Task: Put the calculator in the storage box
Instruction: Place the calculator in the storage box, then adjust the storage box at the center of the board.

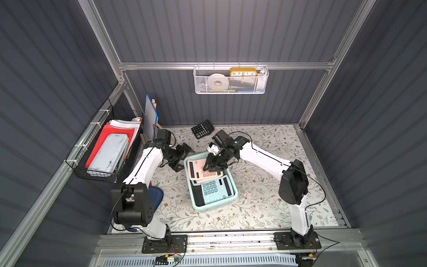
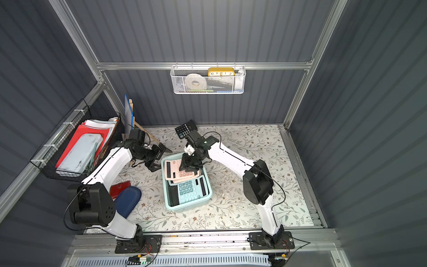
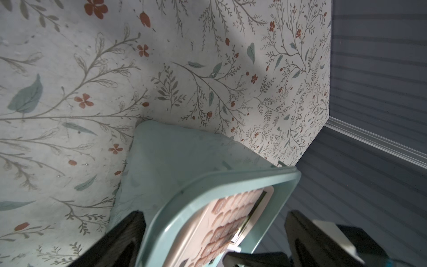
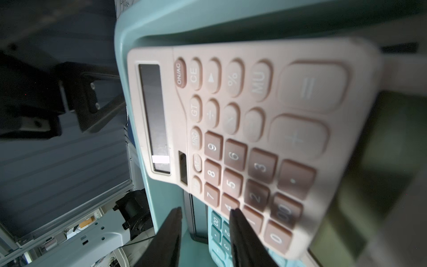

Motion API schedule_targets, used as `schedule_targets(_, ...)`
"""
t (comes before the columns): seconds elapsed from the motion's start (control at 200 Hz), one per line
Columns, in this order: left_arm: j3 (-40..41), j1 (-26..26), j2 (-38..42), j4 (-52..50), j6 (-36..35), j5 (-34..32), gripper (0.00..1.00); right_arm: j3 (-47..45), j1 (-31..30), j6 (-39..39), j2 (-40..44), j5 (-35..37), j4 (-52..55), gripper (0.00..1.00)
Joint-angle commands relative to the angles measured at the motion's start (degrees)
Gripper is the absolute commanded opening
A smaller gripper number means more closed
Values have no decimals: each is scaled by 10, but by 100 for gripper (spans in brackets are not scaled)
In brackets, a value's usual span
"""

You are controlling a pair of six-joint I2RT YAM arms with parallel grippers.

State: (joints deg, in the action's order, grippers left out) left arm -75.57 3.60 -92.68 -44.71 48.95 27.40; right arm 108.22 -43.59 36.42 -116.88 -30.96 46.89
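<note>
The box [image 1: 217,204] sits mid-desk [image 1: 265,185], its long side running from far left to near right. A pink calculator [image 1: 196,169] lies face up in the far end of the box, display toward the left, and looks partly blurred in the right wrist view. A second pink edge shows under it. It overlaps the far end of a teal calculator [image 1: 213,190], which fills the near end of the box. The right gripper [image 4: 204,210] hangs over the pink calculator with its jaws partly parted and nothing between them. One fingertip [image 4: 233,211] sits over the keys at that calculator's edge, though whether it touches them is unclear. The left gripper [image 1: 184,159] is released, jaws spread wide, at the box's far left corner. In the left wrist view its fingers stand either side of that end of the box, and contact with the wall cannot be made out. A black calculator [image 1: 202,129] lies on the desk near the far wall, well apart from the box.
</note>
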Motion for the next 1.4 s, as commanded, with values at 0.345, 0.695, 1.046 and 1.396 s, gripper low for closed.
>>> schedule_targets(0.345, -110, 74, -105, 96, 38, 73, 99, -156, 129, 59, 184, 53, -23, 41)
schedule_targets(0.695, -143, 117, -117, 40, 43, 54, 99, -216, 207, 90, 218, 36, -62, 43)
schedule_targets(1.046, -102, 92, -38, -118, -43, 19, 99, -198, 242, 116, 182, -6, -99, 46)
schedule_targets(1.396, -24, 142, -6, -84, -24, 140, 99, -147, 259, 154, 120, -46, -149, 66)
